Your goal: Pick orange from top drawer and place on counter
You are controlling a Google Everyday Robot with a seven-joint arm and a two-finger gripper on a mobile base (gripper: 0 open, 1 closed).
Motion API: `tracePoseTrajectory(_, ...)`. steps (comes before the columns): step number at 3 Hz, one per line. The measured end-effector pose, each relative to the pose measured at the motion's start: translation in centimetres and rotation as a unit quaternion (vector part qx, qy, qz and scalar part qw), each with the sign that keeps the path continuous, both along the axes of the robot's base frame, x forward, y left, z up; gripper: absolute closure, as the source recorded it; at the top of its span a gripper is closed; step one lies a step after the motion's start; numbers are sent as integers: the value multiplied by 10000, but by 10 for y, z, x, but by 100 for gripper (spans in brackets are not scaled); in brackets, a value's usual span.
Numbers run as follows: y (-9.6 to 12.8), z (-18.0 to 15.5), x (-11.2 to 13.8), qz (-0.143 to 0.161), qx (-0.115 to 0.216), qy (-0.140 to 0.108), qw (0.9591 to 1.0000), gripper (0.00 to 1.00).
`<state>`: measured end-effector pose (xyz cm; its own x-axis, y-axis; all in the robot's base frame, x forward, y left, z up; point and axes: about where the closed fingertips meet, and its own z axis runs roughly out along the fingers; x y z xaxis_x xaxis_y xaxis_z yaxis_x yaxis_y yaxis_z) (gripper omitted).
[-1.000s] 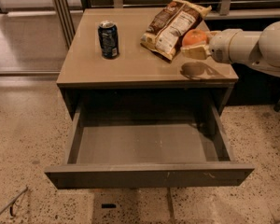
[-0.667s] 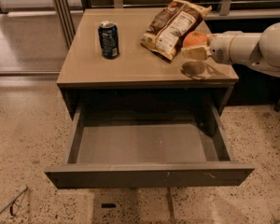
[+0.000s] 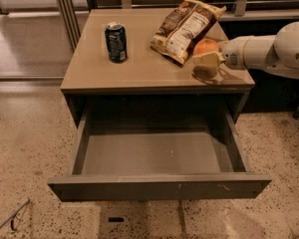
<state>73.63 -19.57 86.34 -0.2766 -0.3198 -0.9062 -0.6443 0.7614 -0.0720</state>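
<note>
Tan surface [image 3: 139,71] atop the cabinet carries a soda can [image 3: 116,42] upright nr its left edge and a chip bag [image 3: 185,28] lying toward the back-right corner. White arm comes in from the right edge. The tool [image 3: 202,58] sits over the front-right corner, clamped on the orange [image 3: 205,46], which hangs just above the surface (dark shadow under it), right beside the bag's near end. Top drawer [image 3: 159,185] below is pulled out, grey bottom showing.

At the tan counter's [image 3: 144,71] right edge the cream gripper [image 3: 205,59] is holding the bright orange [image 3: 206,45], the brown-and-white bag [image 3: 185,28] is lying behind, and the dark-blue can [image 3: 116,42] is standing leftward, above a grey drawer [image 3: 159,154].
</note>
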Motion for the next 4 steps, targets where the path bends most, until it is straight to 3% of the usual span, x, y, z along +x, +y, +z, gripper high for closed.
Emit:
tracePoseTrajectory(2, 1, -21, -2, 164, -216, 323, 9991, 100)
tracePoseTrajectory(4, -3, -37, -4, 215, -283, 416, 9985, 100)
